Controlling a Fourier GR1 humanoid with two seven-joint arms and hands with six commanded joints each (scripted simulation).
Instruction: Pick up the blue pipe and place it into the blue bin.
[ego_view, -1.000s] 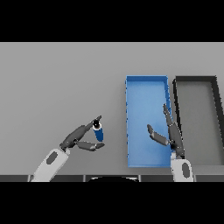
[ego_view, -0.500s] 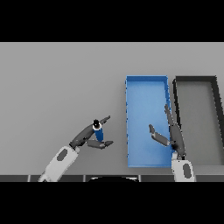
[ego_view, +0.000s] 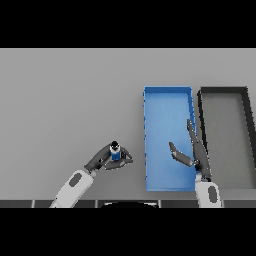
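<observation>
The blue pipe (ego_view: 115, 153) is a short blue piece with a dark top end, held upright near the table's front. My left hand (ego_view: 104, 159) is shut on it, fingers and thumb curled round its sides. The blue bin (ego_view: 168, 102) is a long open tray just right of the pipe, its near left wall a short way from my left hand. My right hand (ego_view: 196, 152) hovers open over the bin's near right part, fingers straight and pointing away, thumb spread to the left.
A dark grey bin (ego_view: 224, 92) of the same shape stands directly to the right of the blue bin, side by side with it. The grey table (ego_view: 70, 100) stretches to the left and back.
My left hand has moved to the right, closer to the blue bin, and its fingers have closed round the blue pipe. The right hand has barely moved.
</observation>
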